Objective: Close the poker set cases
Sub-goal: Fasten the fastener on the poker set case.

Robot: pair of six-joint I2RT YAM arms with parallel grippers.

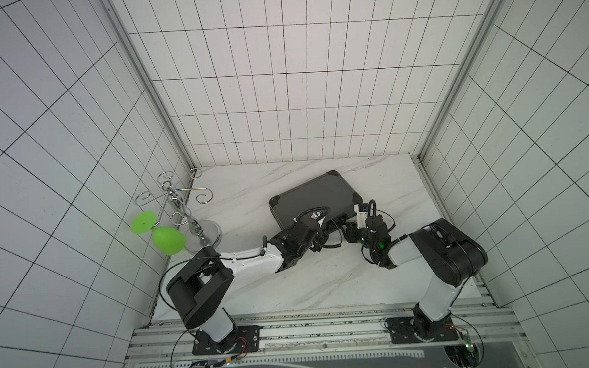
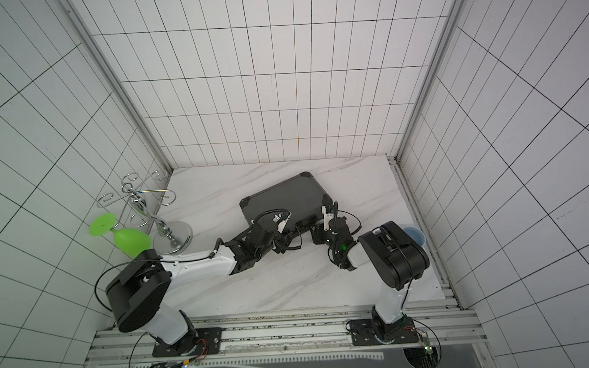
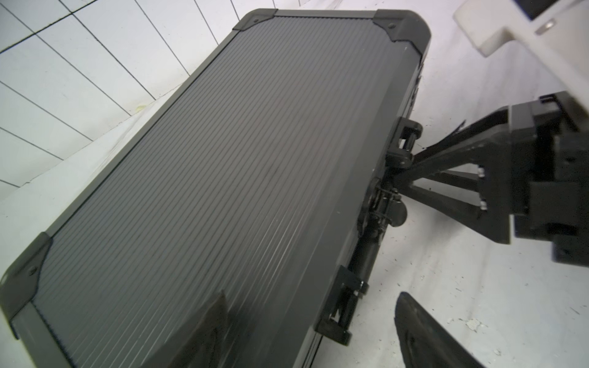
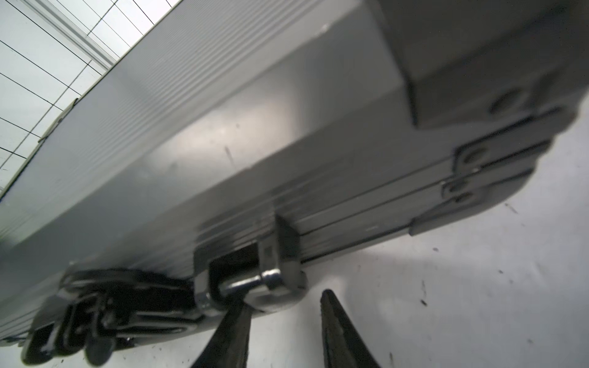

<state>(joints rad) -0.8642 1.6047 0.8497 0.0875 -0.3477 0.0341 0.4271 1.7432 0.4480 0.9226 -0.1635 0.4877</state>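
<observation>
Top view: black case point(image 1: 314, 197), illegible tag point(image 1: 361, 218)

Qty per type: black poker case point(image 1: 316, 197) x1; chrome glass rack point(image 1: 184, 215) x1; green wine glass point(image 1: 166, 238) x1; blue cup point(image 2: 415, 237) x1; robot arms x2, i.e. L arm point(image 1: 252, 259), R arm point(image 1: 442, 249).

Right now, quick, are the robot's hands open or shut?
Left gripper: open, straddling the case front edge, empty.
Right gripper: open, at the handle bracket, empty.

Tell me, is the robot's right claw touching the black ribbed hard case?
Touching. The right wrist view shows one finger of the right gripper pressed against the metal handle mount on the front edge of the black ribbed hard case.
</observation>
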